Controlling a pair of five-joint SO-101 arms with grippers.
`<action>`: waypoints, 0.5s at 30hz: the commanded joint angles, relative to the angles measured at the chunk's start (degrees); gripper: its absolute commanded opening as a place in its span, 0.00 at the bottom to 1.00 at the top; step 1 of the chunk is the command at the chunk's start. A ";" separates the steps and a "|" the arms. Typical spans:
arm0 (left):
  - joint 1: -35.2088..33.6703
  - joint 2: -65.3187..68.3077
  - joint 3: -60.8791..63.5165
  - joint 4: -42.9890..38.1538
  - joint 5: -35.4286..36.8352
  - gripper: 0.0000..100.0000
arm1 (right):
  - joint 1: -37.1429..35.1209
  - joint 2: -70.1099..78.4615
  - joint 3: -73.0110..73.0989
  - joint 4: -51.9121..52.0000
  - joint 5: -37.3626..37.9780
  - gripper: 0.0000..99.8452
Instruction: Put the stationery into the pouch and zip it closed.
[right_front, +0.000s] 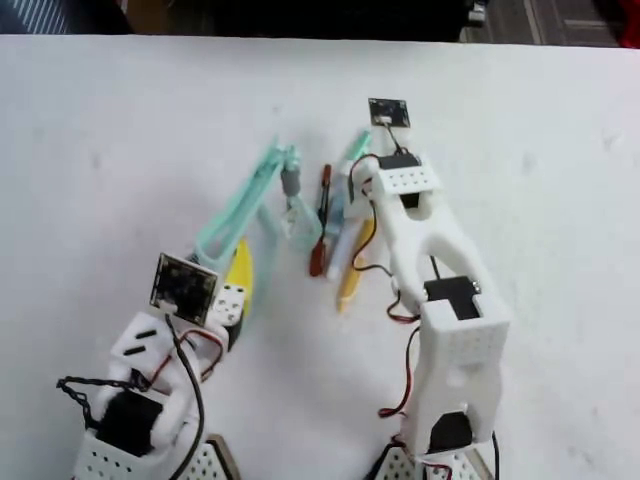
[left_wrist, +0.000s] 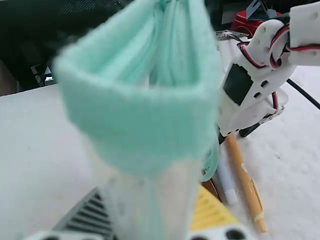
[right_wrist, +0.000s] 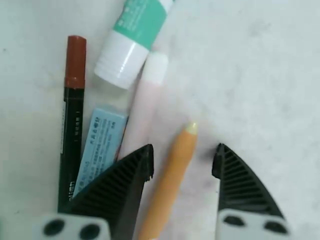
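The right gripper (right_wrist: 182, 165) has its black ribbed jaws set wide, straddling the orange pen (right_wrist: 172, 185) without touching it; the pen's pale tip pokes out just past the fingertips (right_wrist: 142, 155). Just beside the orange pen lies a pale pink pen (right_wrist: 142, 110) with a white end, partly under one jaw. Next to it is a light blue eraser (right_wrist: 97, 142), whose sleeve carries lines of print too blurred to read. Beyond the eraser is a black marker (right_wrist: 70, 130) with a red-brown cap and light print along the barrel, also unreadable. A white-capped tube (right_wrist: 132, 35) with a green label lies near the pink pen's white end; the pale marks on its label cannot be made out.

The left gripper (left_wrist: 150, 222) has its jaws closed narrow on the pouch (left_wrist: 145, 100), pinching the clear lower part between a grey ribbed jaw and a yellow one. The mint-green fabric band of the pouch rises above the grip. In the high view the pouch runs from the left gripper diagonally across the white table (right_front: 120, 120), with its far end near the cluster of stationery. All the stationery lies on the table, outside the pouch, under the right arm (right_front: 440, 260).
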 joint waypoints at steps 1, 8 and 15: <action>-0.48 -0.57 -0.26 -1.67 -0.53 0.02 | -0.66 -0.48 -0.26 1.01 -0.09 0.18; -0.48 -0.57 -0.26 -1.67 -0.53 0.02 | -0.66 -0.48 -0.44 0.84 0.00 0.08; -0.48 -0.57 -0.26 -1.67 -0.53 0.02 | -0.57 -0.48 -0.44 0.84 0.00 0.08</action>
